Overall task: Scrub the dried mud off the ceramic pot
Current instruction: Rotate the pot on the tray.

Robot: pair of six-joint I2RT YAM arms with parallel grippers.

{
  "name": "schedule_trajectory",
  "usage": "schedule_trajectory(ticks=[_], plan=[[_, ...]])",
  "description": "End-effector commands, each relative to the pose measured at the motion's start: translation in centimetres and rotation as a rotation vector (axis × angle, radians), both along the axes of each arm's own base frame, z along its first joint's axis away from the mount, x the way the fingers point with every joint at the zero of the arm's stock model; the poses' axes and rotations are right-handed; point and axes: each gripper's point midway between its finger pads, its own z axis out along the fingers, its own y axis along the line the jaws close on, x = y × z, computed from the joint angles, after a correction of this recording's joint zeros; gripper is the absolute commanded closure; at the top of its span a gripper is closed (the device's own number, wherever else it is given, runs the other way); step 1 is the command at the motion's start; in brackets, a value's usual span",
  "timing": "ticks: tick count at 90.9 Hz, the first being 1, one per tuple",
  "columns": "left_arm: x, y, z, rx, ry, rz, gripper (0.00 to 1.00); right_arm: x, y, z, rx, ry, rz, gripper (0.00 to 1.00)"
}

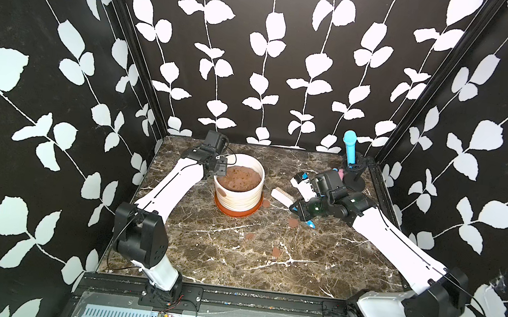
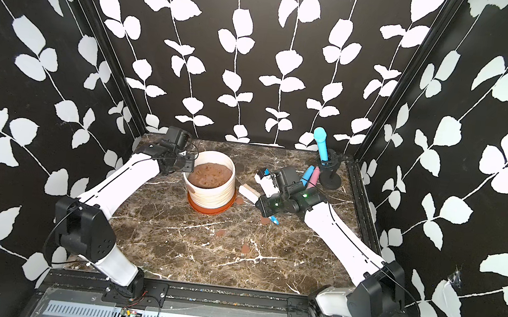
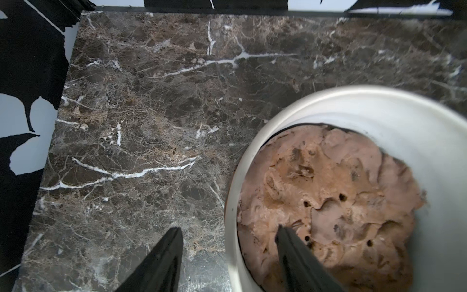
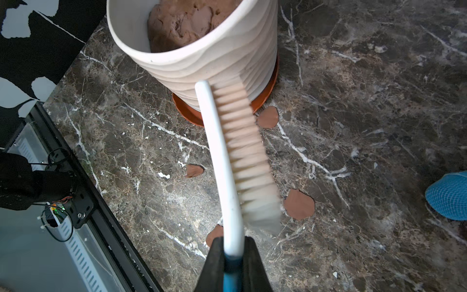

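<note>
I see the ceramic pot [image 1: 237, 196] standing upright on its terracotta saucer [image 1: 234, 212] toward the far left of the table [image 1: 203, 257], a dark brown marble surface with white veins, closed in on three sides by black walls [image 1: 268, 38] printed with white leaf vines. Lumpy brown soil [image 1: 237, 178] fills the pot. The left fingers [image 3: 161, 263] are spread and straddle the rim, one above the soil, one outside above bare marble. The right fingers [image 4: 214, 265] pinch the blue end of a white brush [image 4: 227, 151], whose bristled head reaches toward the pot's ribbed wall; I cannot tell whether it touches. One patch of dried mud [image 1: 221, 193] sits on the pot's wall; loose discs [image 4: 299, 204] lie on the marble, one just beside the saucer, the others scattered toward the near edge. A black stand [image 1: 354, 182] holding a blue-headed tool [image 1: 351, 147] occupies the far right corner. A black rail [image 1: 232, 295] runs along the near edge, with open marble between it and the pot
</note>
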Motion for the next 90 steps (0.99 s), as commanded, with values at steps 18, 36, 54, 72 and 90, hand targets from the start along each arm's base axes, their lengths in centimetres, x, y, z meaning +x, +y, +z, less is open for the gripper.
schedule_trajectory(ticks=[18,36,54,72,90], plan=[[1.8,1.2,-1.1,0.123,0.022,0.003,0.78,0.2,0.9,1.3,-0.007,-0.041,0.025,1.00],[2.6,2.4,-1.1,0.162,0.010,0.093,1.00,0.1,1.0,1.2,-0.008,-0.039,0.031,1.00],[-0.5,4.5,-0.4,0.093,0.000,0.332,1.00,-0.2,1.9,1.0,0.010,-0.051,0.078,1.00],[-5.8,6.1,-0.6,-0.154,-0.074,0.663,1.00,-3.2,5.4,0.7,0.032,-0.178,0.382,1.00],[-8.4,5.9,0.6,-0.188,-0.132,0.773,1.00,-4.9,8.5,0.8,0.086,-0.207,0.539,1.00]])
